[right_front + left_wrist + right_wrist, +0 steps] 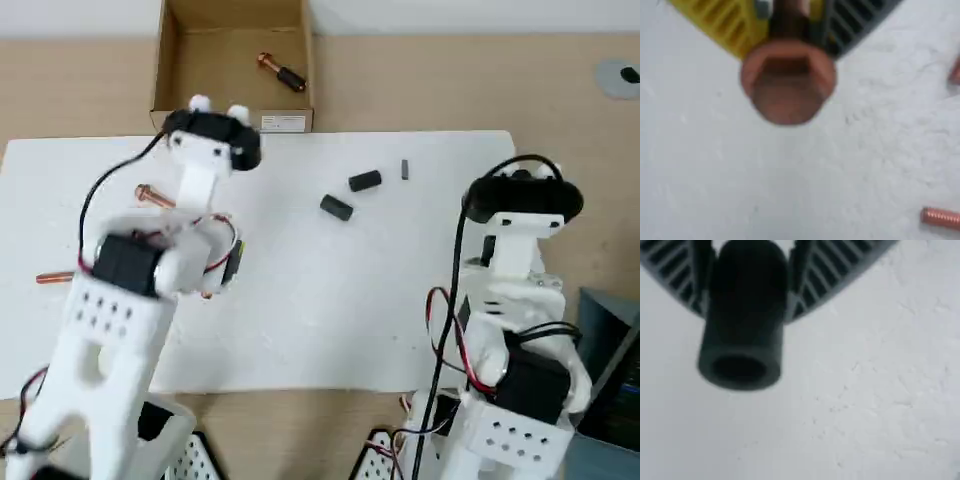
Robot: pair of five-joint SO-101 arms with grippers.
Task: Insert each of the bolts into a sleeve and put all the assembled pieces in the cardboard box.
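Observation:
My left gripper (790,20) is shut on a copper bolt (787,82), whose hex head faces the camera above the white mat (740,190). My right gripper (747,270) is shut on a black sleeve (742,335), with its open bore toward the camera. Two more bolts (155,195) (55,277) lie on the mat's left side, near the left arm (150,265). Two loose black sleeves (365,181) (337,207) lie at mid-mat. The cardboard box (170,60) at the back holds one assembled bolt and sleeve (282,72).
The right arm (515,270) stands over the mat's right edge. A small grey piece (405,169) lies behind the loose sleeves. Bare mat (330,300) stretches between the two arms. A dark bin (610,350) sits off the table's right side.

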